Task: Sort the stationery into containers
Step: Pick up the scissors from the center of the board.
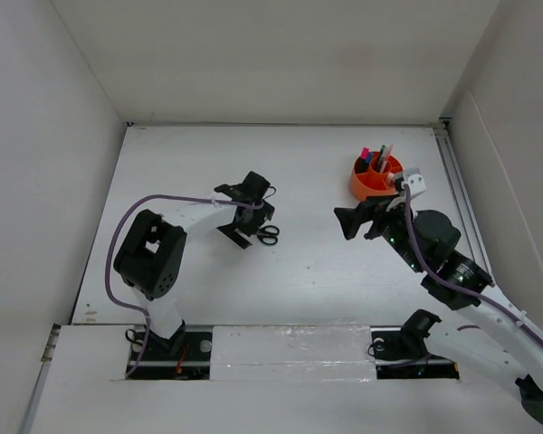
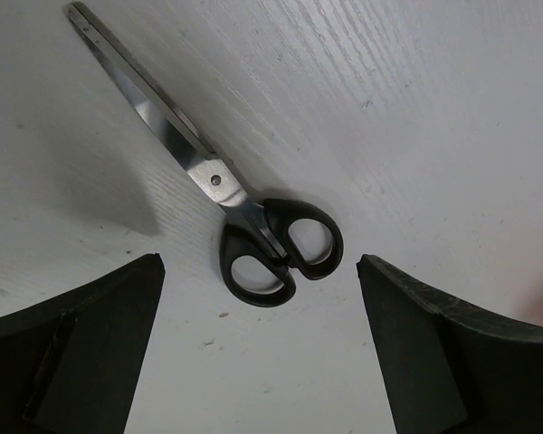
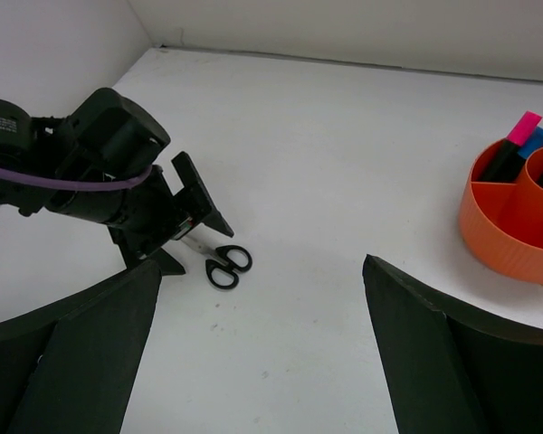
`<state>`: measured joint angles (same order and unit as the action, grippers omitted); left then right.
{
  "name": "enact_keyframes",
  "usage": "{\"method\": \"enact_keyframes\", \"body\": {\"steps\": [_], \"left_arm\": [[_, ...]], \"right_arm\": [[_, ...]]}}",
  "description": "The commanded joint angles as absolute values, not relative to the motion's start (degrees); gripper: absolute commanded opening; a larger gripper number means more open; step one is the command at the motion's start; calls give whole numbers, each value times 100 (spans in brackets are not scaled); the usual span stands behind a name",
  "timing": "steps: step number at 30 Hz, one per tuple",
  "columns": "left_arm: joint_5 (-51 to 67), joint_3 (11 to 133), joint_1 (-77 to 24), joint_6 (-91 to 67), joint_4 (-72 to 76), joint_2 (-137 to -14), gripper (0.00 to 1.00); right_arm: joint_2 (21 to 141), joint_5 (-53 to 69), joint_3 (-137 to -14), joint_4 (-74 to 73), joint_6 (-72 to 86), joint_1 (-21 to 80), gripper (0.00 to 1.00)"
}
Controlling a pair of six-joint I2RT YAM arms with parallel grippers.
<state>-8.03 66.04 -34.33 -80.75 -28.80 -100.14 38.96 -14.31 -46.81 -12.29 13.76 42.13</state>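
Top external: scissors lie flat on table, left of centre, blades closed, black handles to the right. Left gripper is over them with jaws spread wide. Left wrist view shows one finger on either side of the handle loops, neither touching. Right gripper has jaws wide apart with nothing between them, and hangs high over the table, well short of the pot. Pot is orange, at far right, well apart from scissors. It holds a pink-capped marker, a blue-capped marker and pens.
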Motion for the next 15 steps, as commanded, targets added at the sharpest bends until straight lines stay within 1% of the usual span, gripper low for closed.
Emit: {"method": "enact_keyframes", "body": {"steps": [1,4,6,7,8,11,13,15], "left_arm": [[-1002,6891,-3507,-8227,-3190,-9809,85],[-1002,6891,-3507,-8113,-3016,-9598,84],[-853,6882,-3507,-7745,-2351,-9537,79],[-792,6995,-3507,-7630,-2260,-9597,75],[-739,7161,-3507,-7359,-2259,-9667,73],[-1071,8040,-3674,-7296,-2890,-10115,73],[-1072,8313,-3674,-7242,-2962,-10396,73],[-1011,8314,-3674,-7242,-2962,-10520,73]], "right_arm": [[3858,-1389,-4676,-1002,1424,4271,99],[3858,-1389,-4676,-1002,1424,4271,99],[3858,-1389,-4676,-1002,1424,4271,99],[3858,-1441,-4676,-1002,1424,4271,99],[3858,-1441,-4676,-1002,1424,4271,99],[3858,-1441,-4676,-1002,1424,4271,99],[3858,-1441,-4676,-1002,1424,4271,99],[3858,-1441,-4676,-1002,1424,4271,99]]}}
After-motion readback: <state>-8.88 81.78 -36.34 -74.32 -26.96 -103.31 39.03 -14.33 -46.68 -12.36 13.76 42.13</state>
